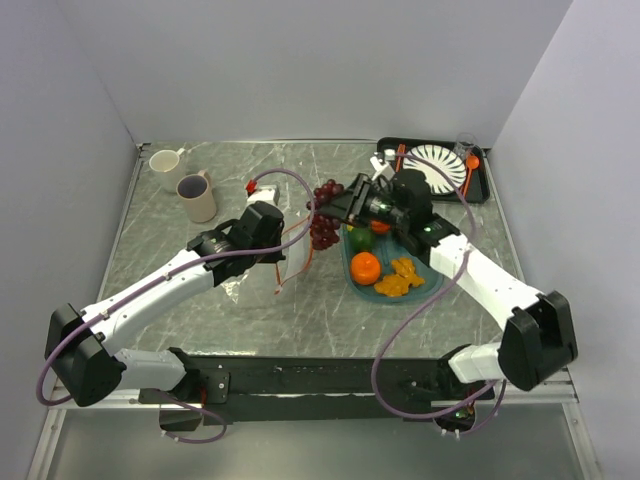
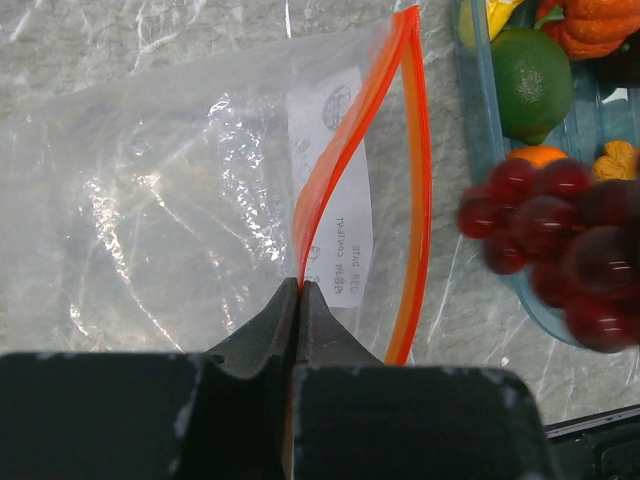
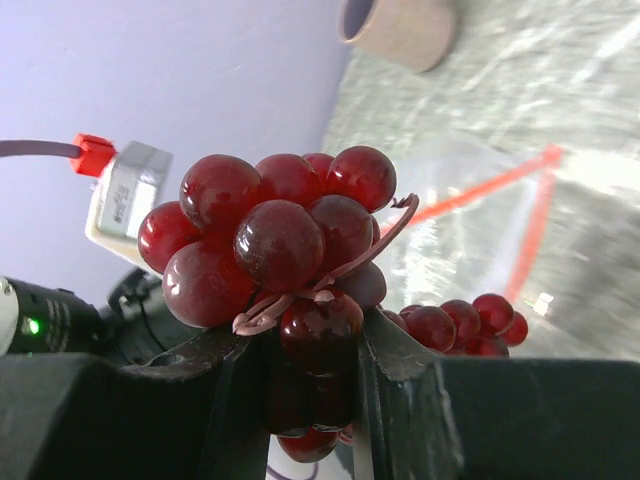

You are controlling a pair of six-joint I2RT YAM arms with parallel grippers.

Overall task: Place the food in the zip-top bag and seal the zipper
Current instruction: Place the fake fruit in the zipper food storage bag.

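The clear zip-top bag lies left of centre, its mouth open toward the right. My left gripper is shut on one side of the orange-red zipper and holds that lip up; the other strip bows away from it. My right gripper is shut on the dark red grape bunch and holds it in the air just right of the bag's mouth. The bunch also shows in the left wrist view. An orange, a green fruit and yellow-orange pieces lie in the teal tray.
Two cups stand at the back left. A black tray with a white plate and orange cutlery sits at the back right. Walls close the table's left, back and right sides.
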